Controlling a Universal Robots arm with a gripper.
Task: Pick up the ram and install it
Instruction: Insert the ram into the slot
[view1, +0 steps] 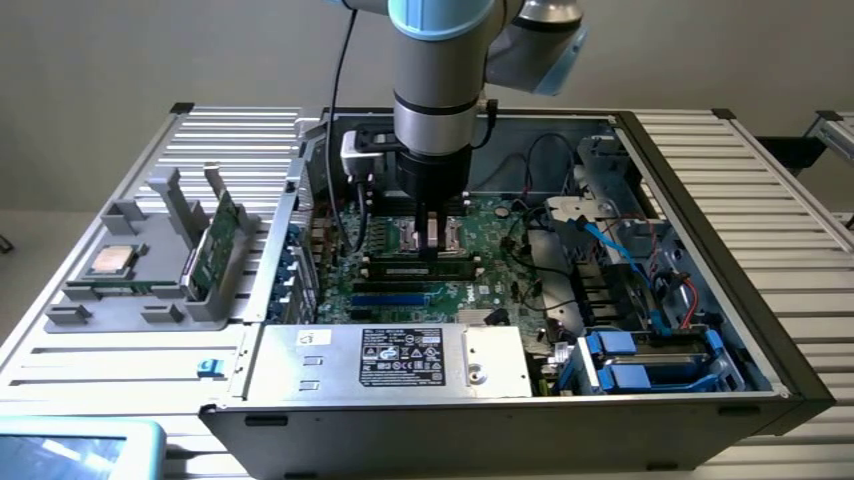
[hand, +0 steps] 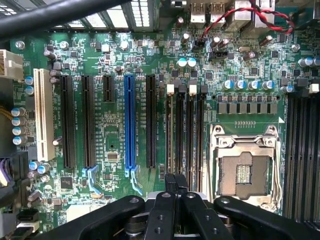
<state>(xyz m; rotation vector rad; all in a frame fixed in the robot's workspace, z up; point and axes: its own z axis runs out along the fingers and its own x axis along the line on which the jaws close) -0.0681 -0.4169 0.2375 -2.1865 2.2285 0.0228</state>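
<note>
On a ribbed metal table (view1: 747, 180) against a plain grey wall sat one open computer case (view1: 694, 400), and the gripper (view1: 438, 248), fingers shut and empty, hung low over its motherboard (hand: 115, 130) by the memory slots, while one ram (view1: 219, 245) stood in the grey rack (view1: 167, 305) outside.

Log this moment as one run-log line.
gripper: shut, over motherboard | ram: upright in holder outside case | CPU socket: empty

An open computer case (view1: 694, 395) exposes its green motherboard (hand: 120, 60) and empty processor socket (hand: 243, 167).
</note>
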